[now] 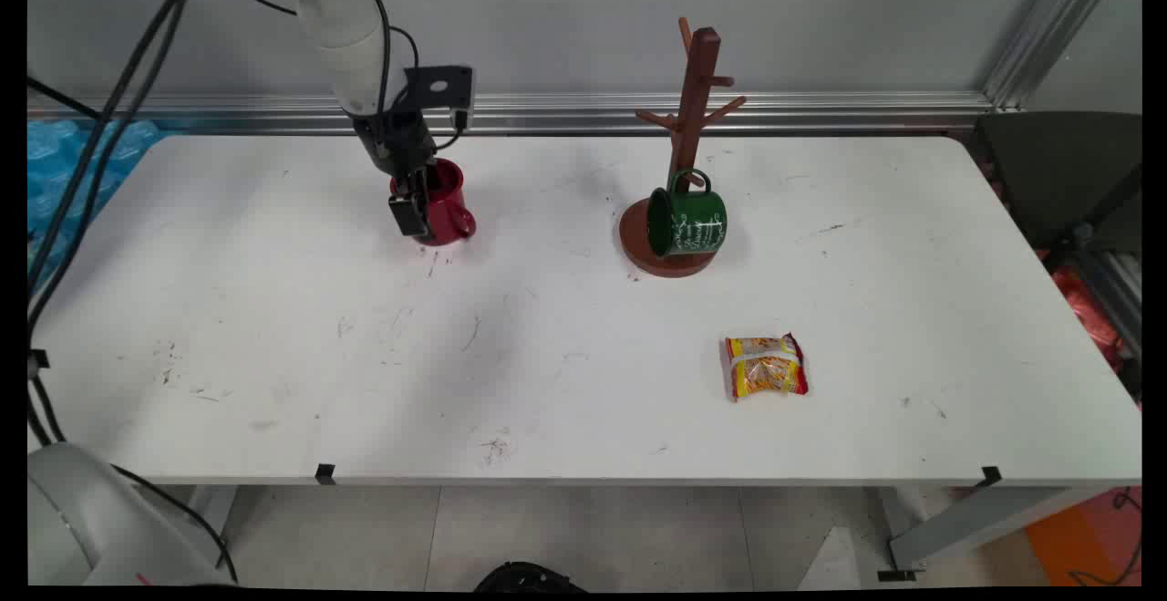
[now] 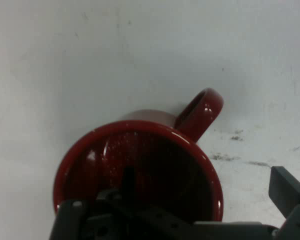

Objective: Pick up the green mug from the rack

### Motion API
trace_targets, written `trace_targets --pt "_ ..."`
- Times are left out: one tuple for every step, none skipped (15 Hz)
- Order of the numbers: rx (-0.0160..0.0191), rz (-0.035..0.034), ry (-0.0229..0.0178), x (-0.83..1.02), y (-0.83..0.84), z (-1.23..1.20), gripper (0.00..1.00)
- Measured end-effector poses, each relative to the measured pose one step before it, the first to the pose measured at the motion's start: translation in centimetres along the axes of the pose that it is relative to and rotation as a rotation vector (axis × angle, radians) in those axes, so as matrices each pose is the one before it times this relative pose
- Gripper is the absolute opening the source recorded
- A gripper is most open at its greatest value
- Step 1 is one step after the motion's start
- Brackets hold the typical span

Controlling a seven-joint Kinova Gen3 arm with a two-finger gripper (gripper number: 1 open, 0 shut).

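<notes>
Red mug [image 1: 445, 204] stands upright on your worktop [image 1: 547, 355], far-left; your gripper [image 1: 412, 209] sits at its rim, jaws spread, one finger inside, one outside; handle [image 2: 200, 112] points away from the wall they straddle.

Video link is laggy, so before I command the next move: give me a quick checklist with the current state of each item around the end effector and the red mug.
1. Red mug upright on the table: ok.
2. End effector down at the red mug's rim: ok.
3. Grip closed on the mug: no.
4. Handle free, not under the end effector: ok.
5. Green mug at the mug tree, well apart from the red mug: ok.
6. Snack packet lying away from the arm: ok.
</notes>
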Motion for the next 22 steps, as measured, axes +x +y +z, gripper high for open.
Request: trace_targets --pt "0.00171 0.00463 0.0114 -0.082 0.05 -0.469 1.0" --pt "0.00047 0.00629 0.01156 -0.113 0.096 -0.554 1.0" --pt "-0.00043 0.00465 0.01005 -0.151 0.136 -0.535 1.0" --pt "-0.0019 0.00126 0.00657 -0.187 0.124 -0.398 1.0" --pt "-0.00234 0.00128 0.01014 -0.255 0.179 -0.62 1.0" --pt "-0.00245 0.0001 0.01426 -0.311 0.217 -0.797 1.0" --pt "-0.00039 0.00051 0.01819 -0.293 0.209 -0.857 1.0" --pt "0.00042 -0.00042 0.0176 -0.243 0.182 -0.755 1.0" --pt "0.00092 -0.00338 0.02399 -0.279 0.241 -0.933 1.0" --pt "-0.00147 -0.00611 0.02587 -0.253 0.271 -0.917 1.0" --pt "-0.00202 -0.00737 0.02276 -0.211 0.264 -0.774 1.0" --pt "-0.00421 -0.01184 0.02705 -0.245 0.369 -0.877 1.0" --pt "-0.00615 -0.01474 0.02744 -0.231 0.425 -0.85 1.0" --pt "-0.00627 -0.01311 0.02295 -0.174 0.369 -0.689 1.0" --pt "-0.01079 -0.01641 0.02754 -0.157 0.513 -0.75 1.0" --pt "-0.01275 -0.01965 0.02696 -0.149 0.603 -0.699 1.0" --pt "-0.01249 -0.01714 0.02235 -0.102 0.523 -0.517 1.0" --pt "-0.0159 -0.02008 0.02798 -0.079 0.664 -0.581 1.0" --pt "-0.01656 -0.0193 0.02733 0.042 0.691 -0.459 1.0" --pt "-0.0134 -0.01741 0.02306 0.035 0.587 -0.344 1.0" --pt "-0.00905 -0.01386 0.01523 0.022 0.411 -0.181 1.0" --pt "-0.01247 -0.02062 0.02262 0.079 0.57 -0.212 1.0"
